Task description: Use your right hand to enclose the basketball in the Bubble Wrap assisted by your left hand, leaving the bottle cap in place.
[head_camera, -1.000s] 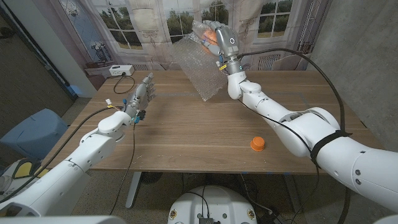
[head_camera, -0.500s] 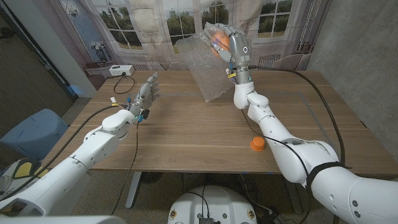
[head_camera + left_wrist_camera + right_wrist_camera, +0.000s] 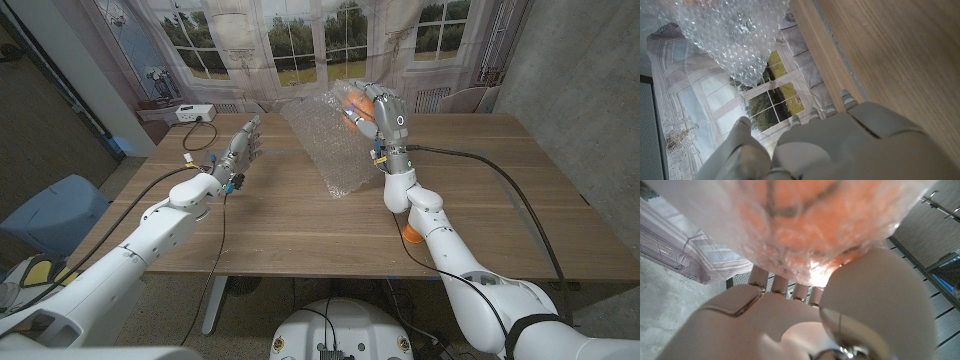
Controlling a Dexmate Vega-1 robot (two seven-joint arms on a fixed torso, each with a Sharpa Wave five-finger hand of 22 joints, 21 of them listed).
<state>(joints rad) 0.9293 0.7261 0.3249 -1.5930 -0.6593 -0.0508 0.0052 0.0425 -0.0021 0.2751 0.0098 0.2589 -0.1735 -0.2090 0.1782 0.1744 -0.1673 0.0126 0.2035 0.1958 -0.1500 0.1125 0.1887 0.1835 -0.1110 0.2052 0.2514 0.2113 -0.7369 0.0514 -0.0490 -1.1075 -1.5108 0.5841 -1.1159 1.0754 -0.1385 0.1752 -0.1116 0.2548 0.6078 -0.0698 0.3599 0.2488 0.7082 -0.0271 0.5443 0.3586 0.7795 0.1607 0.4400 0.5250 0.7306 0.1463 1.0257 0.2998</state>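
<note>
Right robot hand grips the wrapped basketball

Bottle cap sits on the desk below the right robot hand, which clasps the basketball inside Bubble Wrap; left robot hand hovers beside it, fingers spread, empty.

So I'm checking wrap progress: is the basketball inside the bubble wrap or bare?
Partly inside. The right hand holds the basketball through the bubble wrap; film covers its orange in the right wrist view, while loose sheet hangs down.
</note>
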